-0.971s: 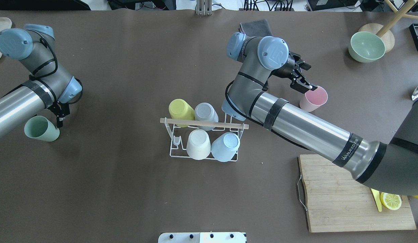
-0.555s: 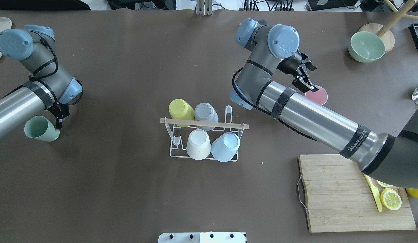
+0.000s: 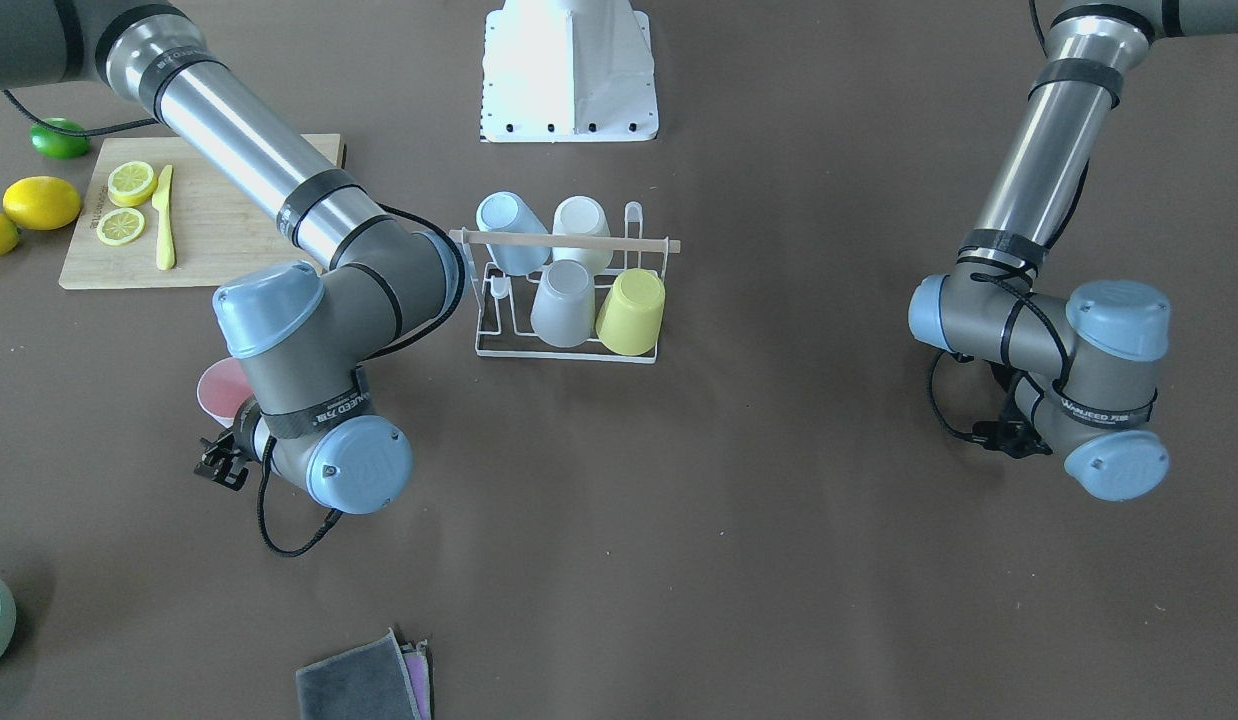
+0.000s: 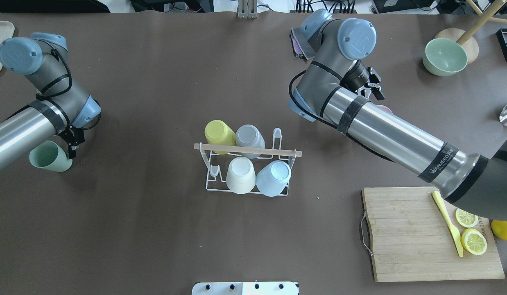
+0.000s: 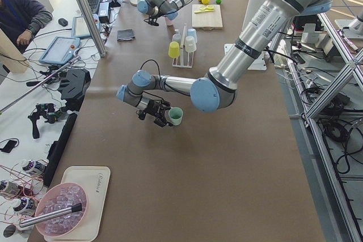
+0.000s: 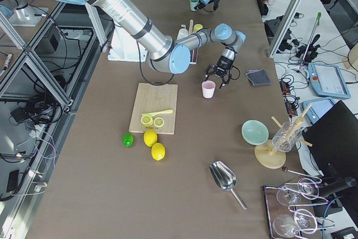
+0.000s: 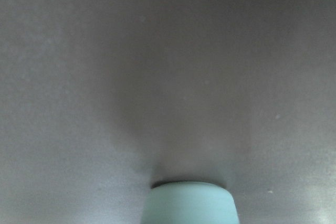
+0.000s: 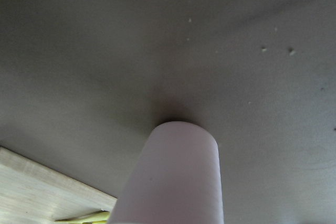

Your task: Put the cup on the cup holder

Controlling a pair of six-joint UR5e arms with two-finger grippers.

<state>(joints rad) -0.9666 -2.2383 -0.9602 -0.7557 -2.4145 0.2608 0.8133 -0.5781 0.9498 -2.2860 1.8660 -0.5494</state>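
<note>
The white wire cup holder (image 4: 247, 150) with a wooden rod stands mid-table and carries yellow, grey, white and blue cups upside down; one prong (image 4: 277, 133) at its far right is bare. My right gripper (image 4: 378, 96) is open close to a pink cup (image 6: 208, 89). That cup stands about upright on the table, mostly hidden under my forearm in the overhead view (image 4: 386, 109), and fills the bottom of the right wrist view (image 8: 178, 177). My left gripper (image 4: 71, 152) is open close to a green cup (image 4: 46, 156) at the table's left, low over the surface.
A bamboo cutting board (image 4: 405, 233) with lemon slices and a yellow knife lies at the front right. A green bowl (image 4: 444, 56) stands at the far right. A folded grey cloth (image 4: 298, 43) lies behind the right arm. Lemons and a lime (image 3: 63, 139) sit beside the board.
My right wrist has turned and shifted slightly beside the pink cup, and the cup is still about upright, now under the forearm. The left arm shifted only slightly.
</note>
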